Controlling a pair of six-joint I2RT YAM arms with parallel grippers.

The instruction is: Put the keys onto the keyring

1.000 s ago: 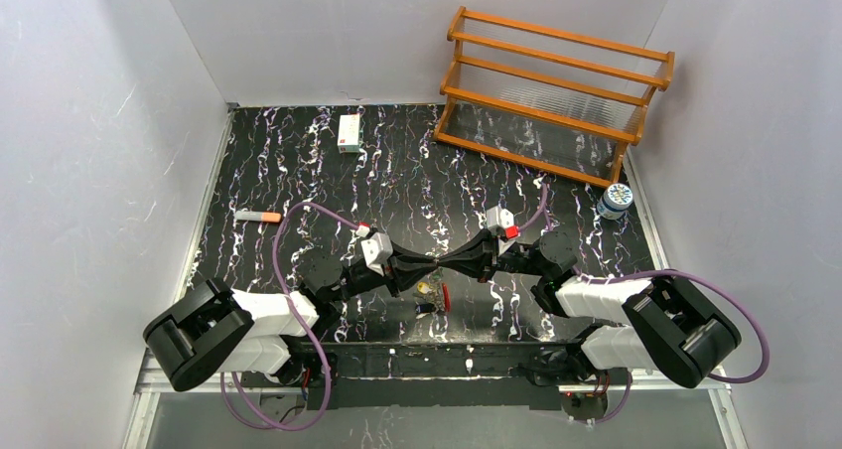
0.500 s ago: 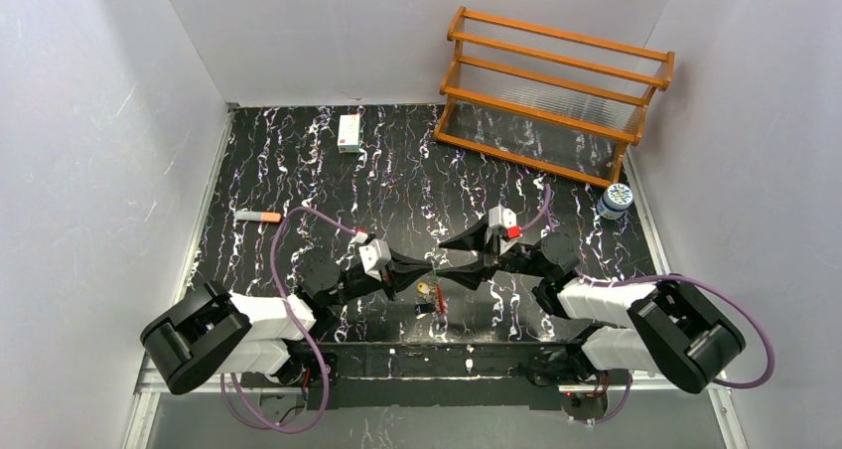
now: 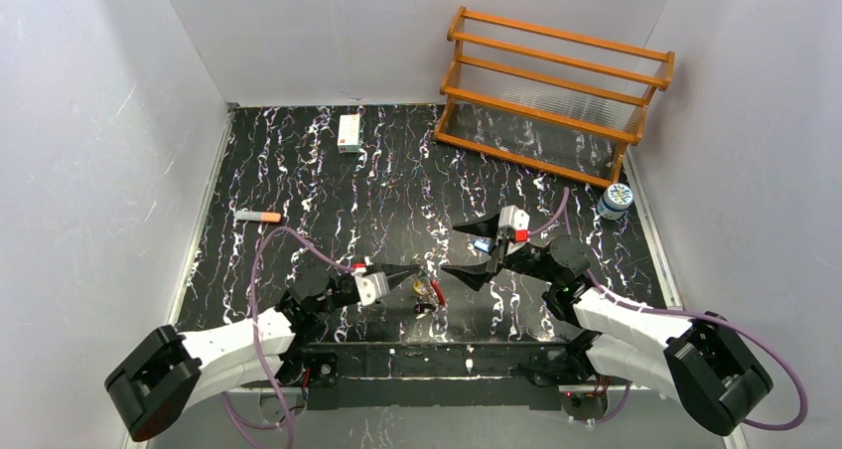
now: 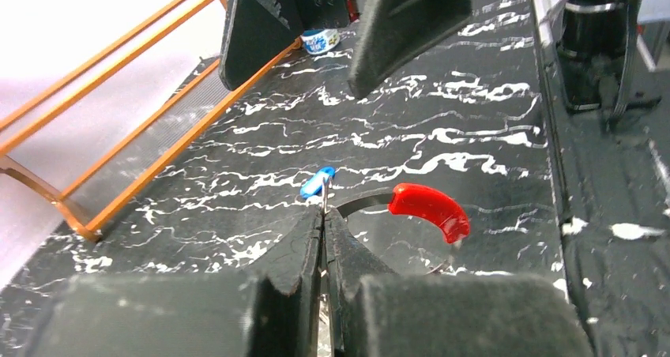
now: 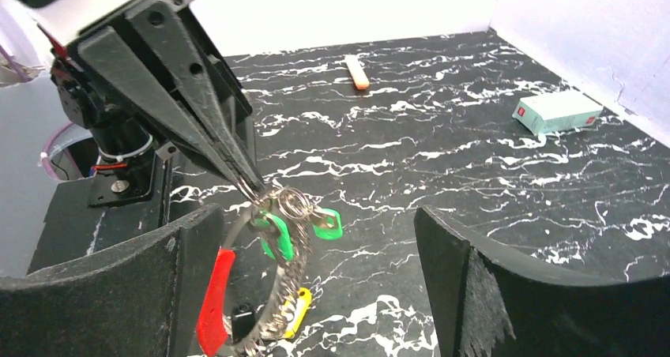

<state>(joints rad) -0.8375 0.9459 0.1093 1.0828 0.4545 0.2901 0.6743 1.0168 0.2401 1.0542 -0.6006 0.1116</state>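
Near the front edge of the table [image 3: 298, 181], between the two arms, the keyring [image 5: 272, 298] is held up by its top. The left gripper [image 4: 323, 217] has its fingers pressed tight together on a small wire ring at the top of the bunch. The big loop hangs down from there.

From the right wrist I can make out these parts:
- the red segment [image 5: 213, 302], low on one side of the loop
- the green key [image 5: 326, 224], its tag dangling off the small ring just beside the pinching tips
- a second green tag [image 5: 276, 234] on the loop itself
- a yellow tag [image 5: 296, 306] near the bottom

Whether the bottom of the loop touches the tabletop I can't tell.

The right gripper [image 3: 450, 249] faces the left one with its fingers spread wide apart, gripping nothing, its tips near the bunch but not touching it. From above, the blue key [image 3: 482, 244] shows between those spread fingers, back toward the wrist. From the left wrist it appears just past the left tips, off the loop. I can't tell whether it lies on the table or touches the gripper.

Farther off, well apart from all this, a marker [image 3: 258, 216] lies toward the left side. A small box [image 3: 349, 131] sits by the back wall. A wooden rack [image 3: 556, 91] fills the back right corner, with a little bottle [image 3: 616, 201] just beside its right end.
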